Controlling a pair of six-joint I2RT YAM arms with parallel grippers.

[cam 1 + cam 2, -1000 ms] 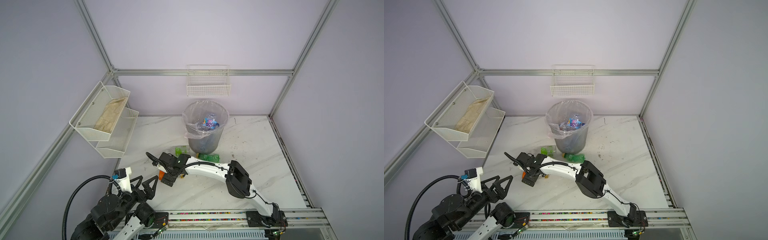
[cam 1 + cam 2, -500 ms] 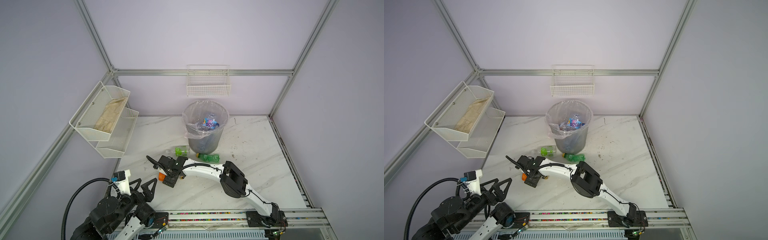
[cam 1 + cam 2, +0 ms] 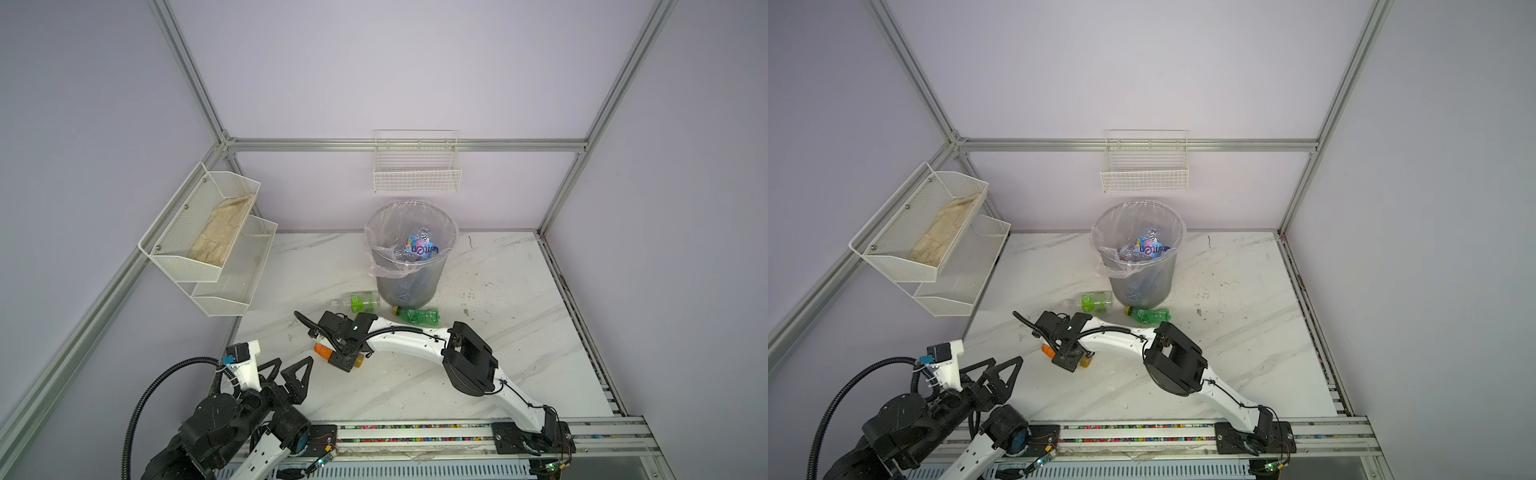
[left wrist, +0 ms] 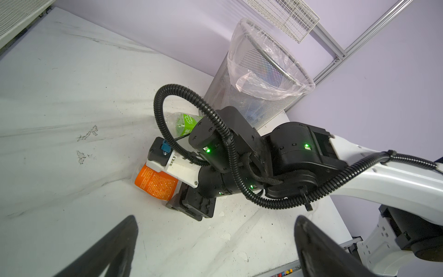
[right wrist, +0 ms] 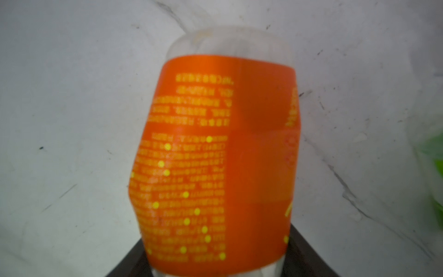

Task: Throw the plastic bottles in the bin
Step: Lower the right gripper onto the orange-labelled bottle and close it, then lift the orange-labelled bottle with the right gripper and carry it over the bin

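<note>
We're on it! The right gripper (image 3: 343, 359) is down over the orange-labelled bottle (image 3: 322, 351), which lies on its side on the table (image 3: 519, 340), well short of the bin (image 3: 432, 278). In both top views its long axis runs side to side, label end to the left. The fingers straddle it crosswise, and in the right wrist view a dark finger sits on either side of the label. They've closed on it, and the bottle rests on the table.

From here the bin stands farther back and to the right. The green-labelled bottle (image 3: 363, 301) and the all-green bottle (image 3: 415, 315) lie at its foot — so we judge the carry must rise over them and the tall rim. The left gripper (image 3: 286, 372) hangs spread wide at the near left, empty — farther from the bin.
</note>
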